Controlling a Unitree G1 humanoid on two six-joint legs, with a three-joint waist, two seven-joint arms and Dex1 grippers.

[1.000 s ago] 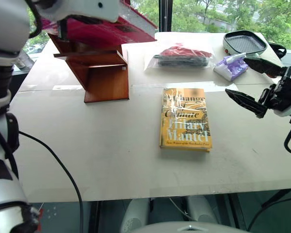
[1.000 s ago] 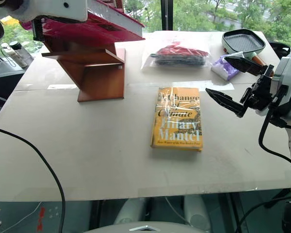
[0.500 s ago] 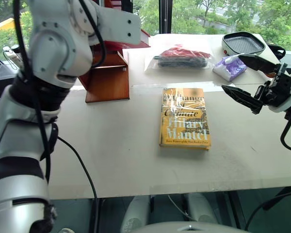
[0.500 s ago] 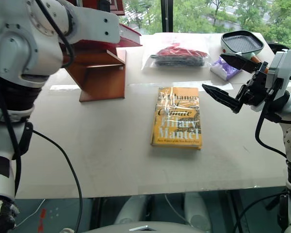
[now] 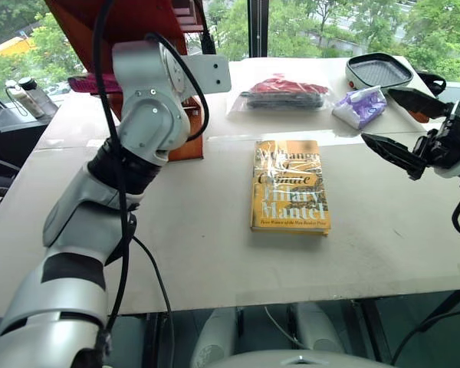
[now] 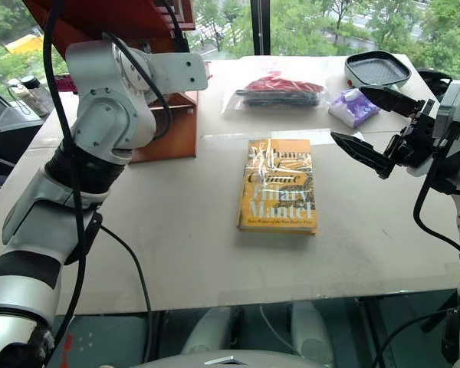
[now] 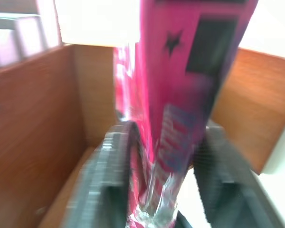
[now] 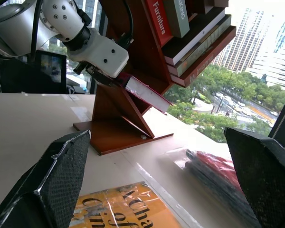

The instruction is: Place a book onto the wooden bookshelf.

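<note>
The left hand (image 7: 164, 185) has its fingers (image 7: 109, 175) spread either side of the pink book (image 7: 180, 85), which sits inside the wooden bookshelf (image 8: 133, 123) at eleven o'clock on the tabletop (image 5: 215, 253). The right hand (image 5: 402, 126) hovers wide open at three o'clock, holding nothing, near the yellow Mantel book (image 5: 290, 186).

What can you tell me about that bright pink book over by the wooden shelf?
The book is a large magenta-pink hardcover in glossy clear wrap that crinkles at its lower end. Its cover carries a dark square picture, a small dark star-like mark and pale lettering too blurred to read. Seen from the right wrist view, it lies tilted in a slanted lower compartment of the wooden bookshelf, white page edges showing. The left gripper is around it, one dark finger on each side; whether the jaws press the covers cannot be told.
</note>
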